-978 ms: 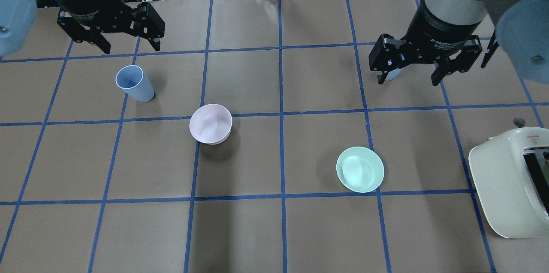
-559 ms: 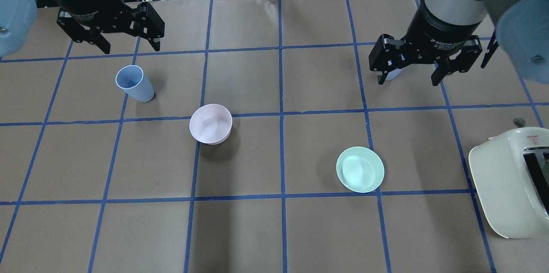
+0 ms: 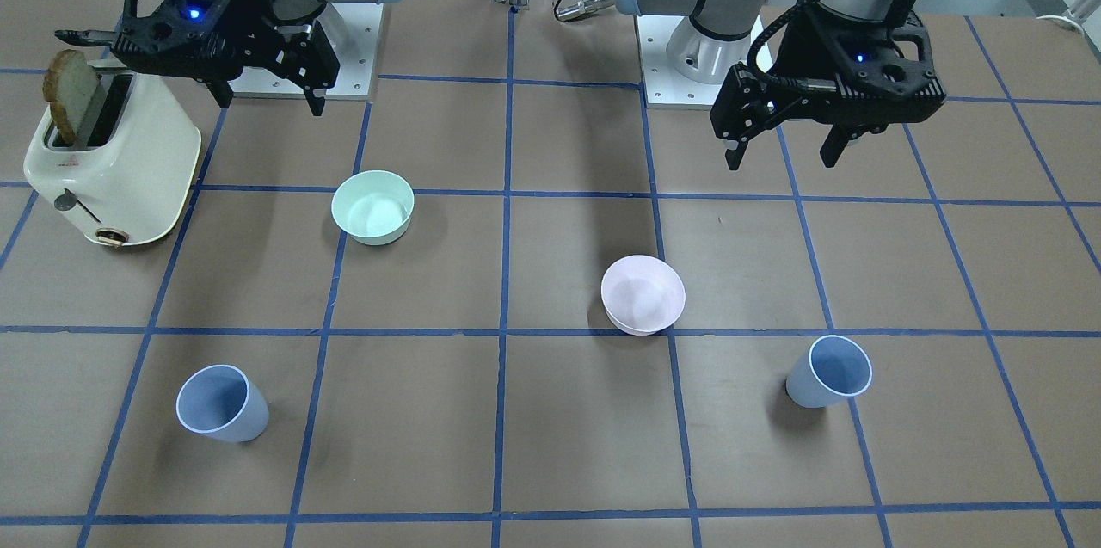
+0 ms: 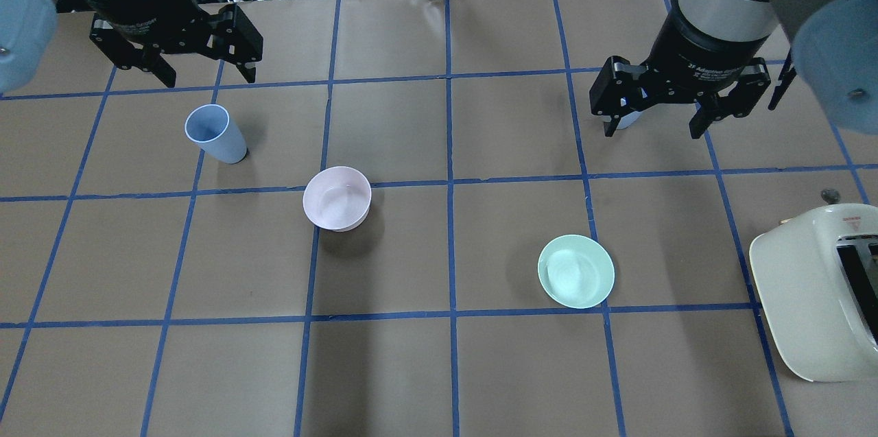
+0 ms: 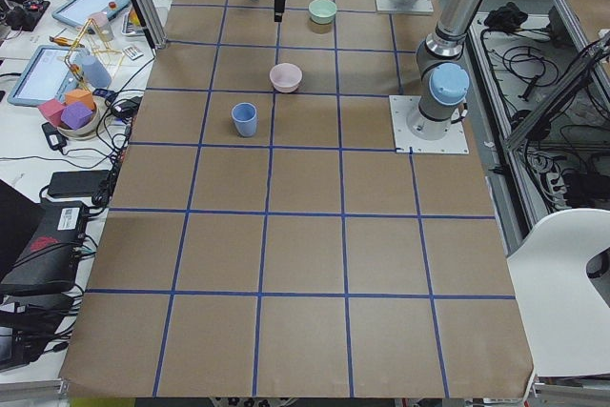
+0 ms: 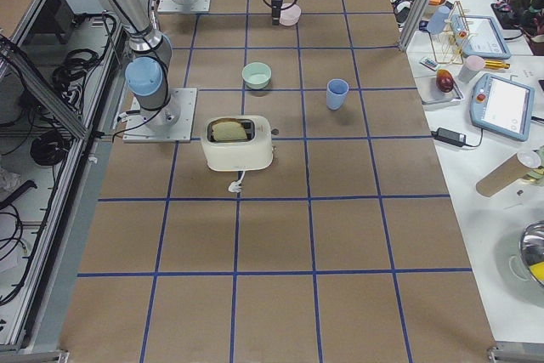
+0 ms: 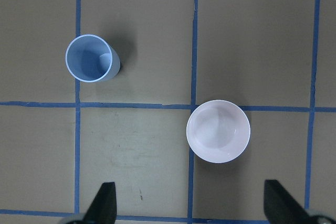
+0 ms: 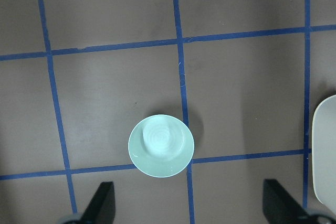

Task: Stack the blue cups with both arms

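— Plastic, thin and pale blue: how would you expect these two to handle?

— Light and smooth, I'd judge, with walls that give a little under a squeeze. The taper could let one slip out of a side pinch. I'd take the wall just under the rim, one finger inside and one outside.

— Where are they from the claws?

— The left claw point(image 4: 209, 77) hangs with its fingers spread wide, holding nothing. The left cup point(image 4: 214, 135) stands on the table point(image 4: 439, 368) below it, well apart. In the left wrist view it lies ahead of the fingers and off to one side, with the pink bowl point(image 7: 218, 131) nearer the middle between them.

— And the other?

— The right claw point(image 4: 651, 128) is also wide apart and empty. The right cup point(image 3: 222, 403) is on the table beneath and ahead of it, and only its edge shows at the top of the right wrist view. The mint-green bowl point(image 8: 161, 146) sits closer under that claw.

— Which way do they point?

— Both stand upright on their narrow bases, mouths up, long axis vertical. Neither is nested in the other yet.
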### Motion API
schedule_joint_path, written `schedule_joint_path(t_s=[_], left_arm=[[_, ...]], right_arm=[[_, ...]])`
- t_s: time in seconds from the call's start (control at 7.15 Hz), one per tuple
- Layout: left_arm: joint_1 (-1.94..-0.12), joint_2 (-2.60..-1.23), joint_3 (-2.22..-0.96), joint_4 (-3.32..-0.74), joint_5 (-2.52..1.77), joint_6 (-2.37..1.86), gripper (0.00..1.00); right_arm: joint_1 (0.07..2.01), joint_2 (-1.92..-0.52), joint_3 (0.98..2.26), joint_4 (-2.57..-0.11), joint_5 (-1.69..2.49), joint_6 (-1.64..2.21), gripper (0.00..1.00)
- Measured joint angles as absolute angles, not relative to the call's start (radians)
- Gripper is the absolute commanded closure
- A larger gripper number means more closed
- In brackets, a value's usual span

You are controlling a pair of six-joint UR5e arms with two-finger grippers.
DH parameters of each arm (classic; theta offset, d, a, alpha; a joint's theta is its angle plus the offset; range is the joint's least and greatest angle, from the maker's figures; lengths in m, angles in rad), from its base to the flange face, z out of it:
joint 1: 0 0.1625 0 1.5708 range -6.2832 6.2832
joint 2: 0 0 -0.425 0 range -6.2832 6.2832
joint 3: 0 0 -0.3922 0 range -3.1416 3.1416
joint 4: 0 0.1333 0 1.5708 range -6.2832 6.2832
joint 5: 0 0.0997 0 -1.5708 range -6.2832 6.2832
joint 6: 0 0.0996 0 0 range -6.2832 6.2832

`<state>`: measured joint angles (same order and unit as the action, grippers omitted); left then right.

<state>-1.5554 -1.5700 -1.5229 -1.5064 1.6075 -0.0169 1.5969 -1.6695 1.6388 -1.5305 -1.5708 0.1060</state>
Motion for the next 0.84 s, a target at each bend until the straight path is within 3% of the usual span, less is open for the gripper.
schedule_joint_path(t_s=[0.42,0.84], left_arm=[[-1.555,-1.565,-1.522,-1.509,1.615,-0.017,0.0],[-1.55,-1.591,-1.522,-1.509,1.621,-0.017,0.0]], right_arm=[[1.597,-1.664,1.654,-1.566,-1.569,0.106,0.0],[1.572,-1.573,1.654,-1.673,-1.562,0.07,0.0]])
